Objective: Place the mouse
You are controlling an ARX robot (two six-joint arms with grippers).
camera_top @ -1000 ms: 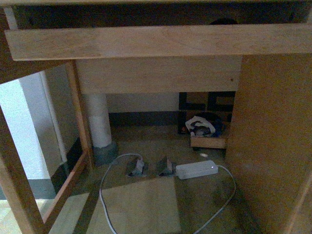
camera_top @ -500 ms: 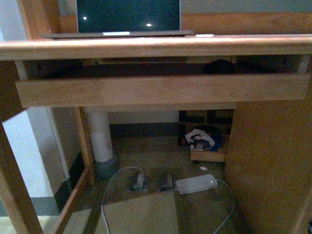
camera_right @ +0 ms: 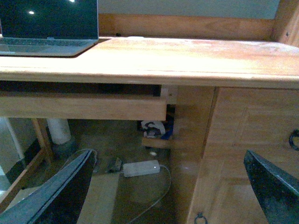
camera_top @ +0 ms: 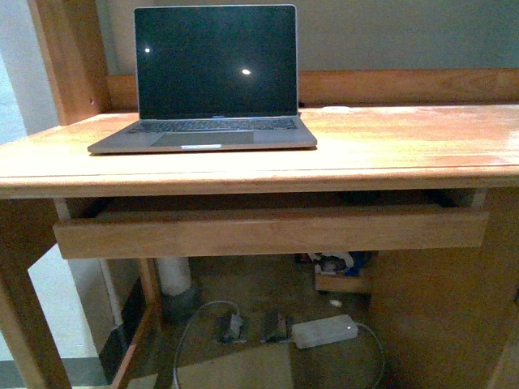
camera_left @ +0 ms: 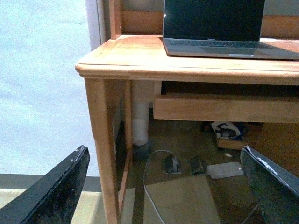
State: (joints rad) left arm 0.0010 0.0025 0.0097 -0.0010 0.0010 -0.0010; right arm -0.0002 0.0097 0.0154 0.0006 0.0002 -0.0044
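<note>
We find the mouse on the tabletop (camera_top: pixel 389 146) toward the back, and the left pincer (camera_left: pixel 163 149) and right pincer (camera_right: pixel 169 153) gape wide, empty; we judge it light, hard, slick-domed, best pinched across its flanks.

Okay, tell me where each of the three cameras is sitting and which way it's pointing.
Front view: on the robot's body, facing the desk head-on, laptop on top, drawer front below; no arm shows.
Left wrist view: low, near the desk's left corner, looking under it; the left gripper is open at the frame's edges.
Right wrist view: low, facing the desk's right side; the right gripper is open too.
Shared: all three show the laptop and the white adapter on the floor.
</note>
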